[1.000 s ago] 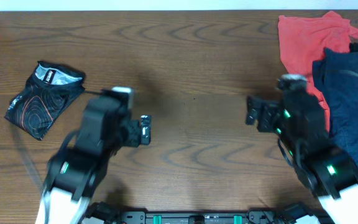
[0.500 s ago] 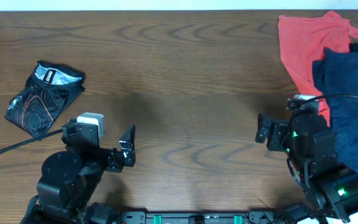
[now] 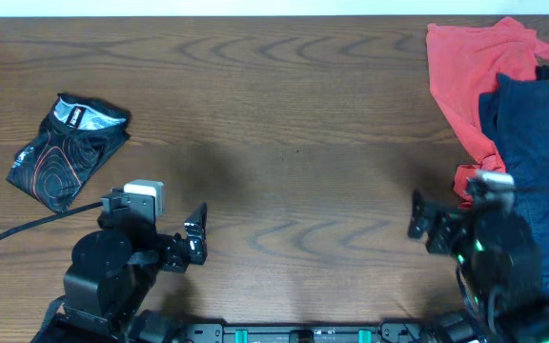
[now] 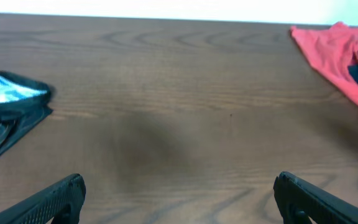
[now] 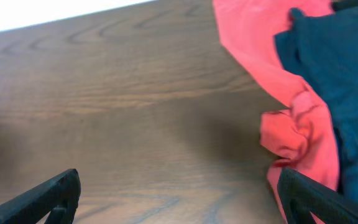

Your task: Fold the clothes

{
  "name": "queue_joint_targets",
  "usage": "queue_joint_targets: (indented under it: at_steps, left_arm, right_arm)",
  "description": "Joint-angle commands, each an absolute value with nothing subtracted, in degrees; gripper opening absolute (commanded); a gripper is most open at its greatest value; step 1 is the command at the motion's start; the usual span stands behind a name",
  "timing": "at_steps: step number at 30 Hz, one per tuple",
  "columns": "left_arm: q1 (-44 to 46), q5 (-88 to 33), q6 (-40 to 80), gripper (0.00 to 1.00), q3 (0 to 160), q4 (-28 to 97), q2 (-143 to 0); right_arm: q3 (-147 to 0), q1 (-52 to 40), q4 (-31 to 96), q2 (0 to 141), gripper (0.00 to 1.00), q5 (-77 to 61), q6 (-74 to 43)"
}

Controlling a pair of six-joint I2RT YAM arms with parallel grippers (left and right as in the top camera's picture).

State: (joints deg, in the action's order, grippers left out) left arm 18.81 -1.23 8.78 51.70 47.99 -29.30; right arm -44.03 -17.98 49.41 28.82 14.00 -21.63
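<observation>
The black jersey (image 3: 65, 148) with orange contour lines lies folded into a small bundle at the table's left; its edge shows at the left of the left wrist view (image 4: 8, 112). My left gripper (image 3: 196, 233) is open and empty near the front edge, to the right of and below the jersey. My right gripper (image 3: 422, 221) is open and empty near the front right, just left of the coral-red garment. In the wrist views both sets of fingers, left (image 4: 179, 199) and right (image 5: 179, 199), are spread wide.
A coral-red garment (image 3: 465, 67) and a navy-blue garment (image 3: 537, 143) lie piled at the right edge of the wooden table (image 3: 294, 114). They also show in the right wrist view, red (image 5: 291, 134) and navy (image 5: 334, 56). A black cable (image 3: 17, 233) trails left from the left arm.
Both arms have pulled back toward the front edge of the table. The right gripper moved down and right beside the red garment. The jersey has not moved.
</observation>
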Motion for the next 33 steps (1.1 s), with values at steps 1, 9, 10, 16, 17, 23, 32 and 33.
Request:
queue_joint_targets:
  at_steps: [1,9,10,16,17,23,32,33]
  left_arm:
    - [18.9,-0.6,8.82,0.98,51.22,48.21,-29.21]
    - [18.9,-0.6,8.8,0.98,51.22,48.23,-29.21]
    - [18.9,-0.6,8.8,0.98,51.22,48.23,-29.21]
    - [18.9,-0.6,8.8,0.98,51.22,48.23,-29.21]
    - [18.9,-0.6,8.82,0.98,51.22,48.23,-29.21]
    - [18.9,-0.6,8.8,0.98,51.22,48.23,-29.21]
    - [18.9,-0.6,8.82,0.98,51.22,48.23,-29.21]
    - [18.9,-0.6,8.8,0.98,51.22,48.23,-29.21]
  right_arm:
    - [-37.85,-15.09,49.76,20.23,0.99,14.76,-20.95]
    - [-18.22,-12.05,49.84,2.24,0.99,14.76,-20.95]
    - [-16.03,-12.05,49.95,0.67,0.99,14.76,-20.95]
    - [-10.35,-11.84,45.25,0.27,0.99,14.59,-20.73]
    - [-10.22,-11.79,45.56,0.27,0.99,14.63,-20.71]
    - [-10.2,-11.79,45.58,0.27,0.99,15.55,-20.67]
    - [-5.93,-11.16,18.5,0.27,0.99,10.79,-3.64]
    - [-4.71,-10.94,14.57,0.27,0.99,10.33,-1.96]
